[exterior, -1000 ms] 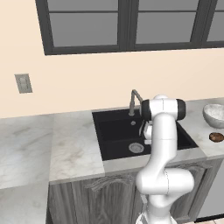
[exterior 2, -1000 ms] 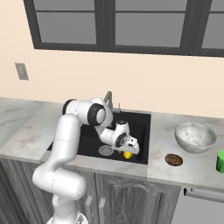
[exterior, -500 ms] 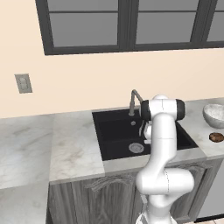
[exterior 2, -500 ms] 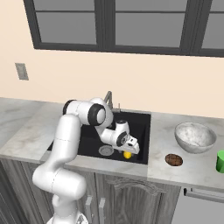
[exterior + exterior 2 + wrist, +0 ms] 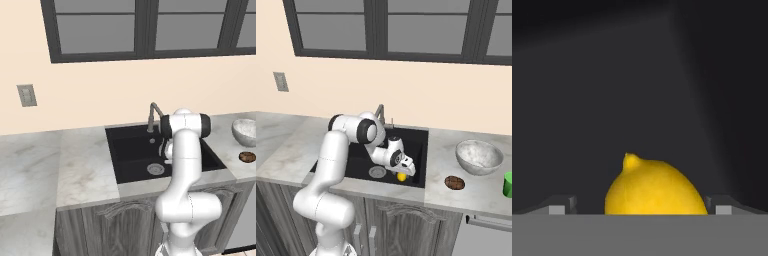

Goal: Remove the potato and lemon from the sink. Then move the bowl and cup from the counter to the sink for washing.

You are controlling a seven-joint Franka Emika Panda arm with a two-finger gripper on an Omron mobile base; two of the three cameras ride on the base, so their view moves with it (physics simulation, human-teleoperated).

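Over the preceding second almost nothing had shifted: both base views held the same framing, and the arm stayed bent down into the sink with the tool poised at the lemon. The tool stood fully open, its two light grey fingertips flanking the fruit on either side without yet touching it, as the hand view showed. This stillness suggested that the approach was finished and that closing on the lemon was the step in hand. The potato already lay on the table to the right of the sink (so half of the removal appeared done), in front of the bowl, with the cup near the picture's right edge. The lemon rested on the black basin floor towards the right front corner, just right of the grey drain. It appeared bright yellow and smooth, roundish with a small nipple at the top; such a shape would probably roll if pinched off-centre.
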